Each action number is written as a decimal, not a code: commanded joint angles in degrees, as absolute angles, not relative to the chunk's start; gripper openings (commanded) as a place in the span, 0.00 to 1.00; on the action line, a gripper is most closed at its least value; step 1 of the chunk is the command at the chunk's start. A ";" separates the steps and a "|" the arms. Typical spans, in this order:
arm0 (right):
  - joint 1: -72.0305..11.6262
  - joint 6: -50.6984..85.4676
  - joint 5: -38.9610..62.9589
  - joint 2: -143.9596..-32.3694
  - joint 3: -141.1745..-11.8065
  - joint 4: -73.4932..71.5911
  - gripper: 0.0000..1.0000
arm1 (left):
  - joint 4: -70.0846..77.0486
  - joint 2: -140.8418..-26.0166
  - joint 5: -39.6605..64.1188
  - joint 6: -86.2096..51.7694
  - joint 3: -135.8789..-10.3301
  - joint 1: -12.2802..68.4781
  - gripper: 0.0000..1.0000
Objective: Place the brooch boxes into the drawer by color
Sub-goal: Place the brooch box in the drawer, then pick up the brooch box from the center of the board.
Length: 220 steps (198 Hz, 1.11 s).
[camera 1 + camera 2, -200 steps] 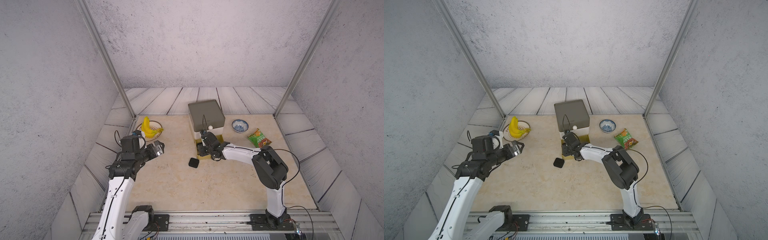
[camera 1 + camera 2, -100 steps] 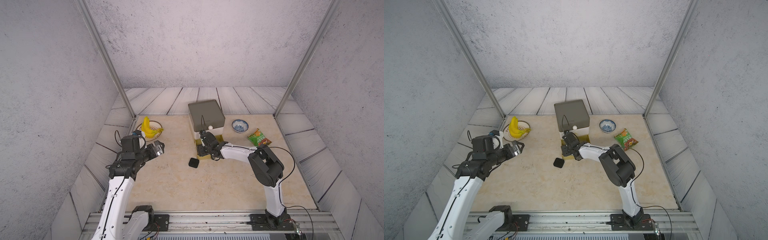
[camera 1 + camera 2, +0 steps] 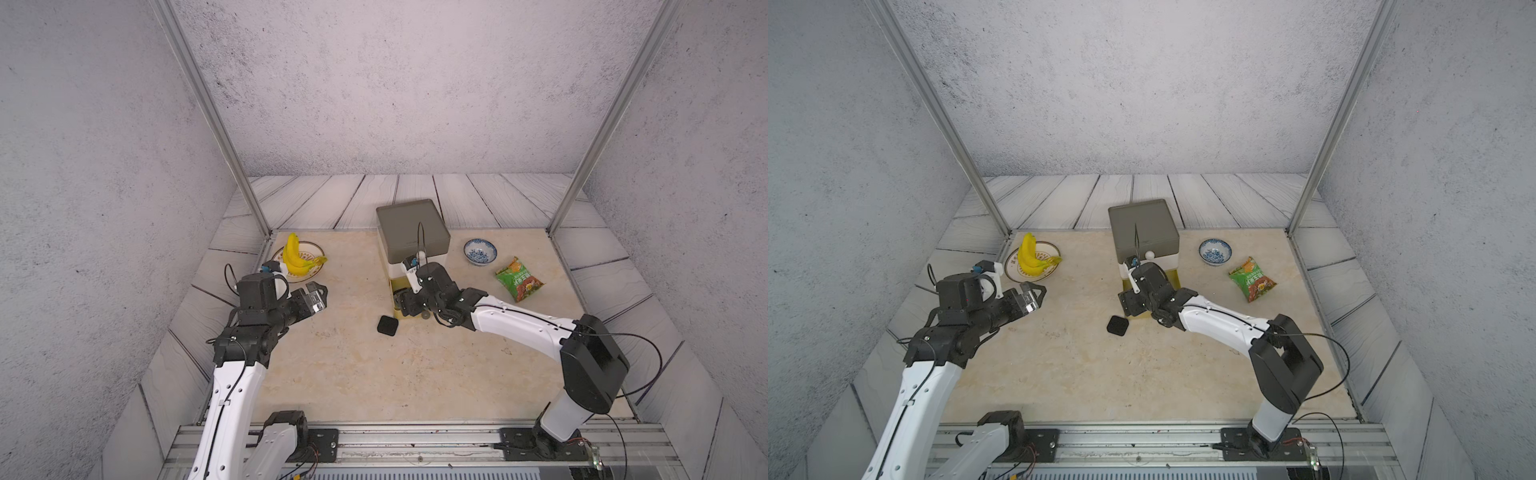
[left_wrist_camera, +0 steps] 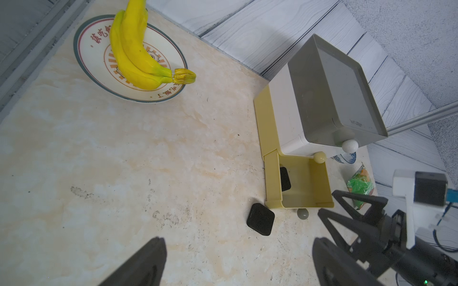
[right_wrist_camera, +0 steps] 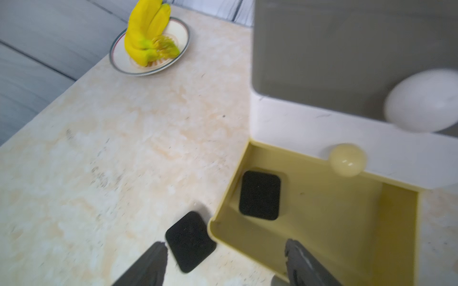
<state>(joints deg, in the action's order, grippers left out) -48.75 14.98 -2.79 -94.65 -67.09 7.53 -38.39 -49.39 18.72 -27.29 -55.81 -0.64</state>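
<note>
Colour explains it: one black box [image 5: 259, 195] lies in the yellow drawer [image 5: 322, 222], second black box [image 5: 189, 241] beside it; right gripper [image 5: 224, 245], left gripper [image 3: 322, 296] gape empty.

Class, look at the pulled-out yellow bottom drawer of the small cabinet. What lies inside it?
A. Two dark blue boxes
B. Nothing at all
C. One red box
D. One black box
D: the right wrist view shows a single black box lying flat on the floor of the yellow drawer, while a second black box lies outside, by the drawer's front corner.
</note>
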 commanded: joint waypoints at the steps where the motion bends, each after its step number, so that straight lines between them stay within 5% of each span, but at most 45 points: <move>1: -51.00 22.01 0.24 -93.76 -65.21 13.29 0.80 | -39.71 -49.04 19.11 -27.25 -57.44 -1.23 0.98; 80: -55.54 49.31 -7.85 -104.54 -73.39 20.55 0.89 | -43.08 -49.31 20.31 -24.91 -59.57 -1.21 0.98; 220: -57.55 55.72 -15.27 -116.37 -81.43 20.87 0.94 | -44.30 -48.25 19.69 -22.25 -59.56 -1.29 0.98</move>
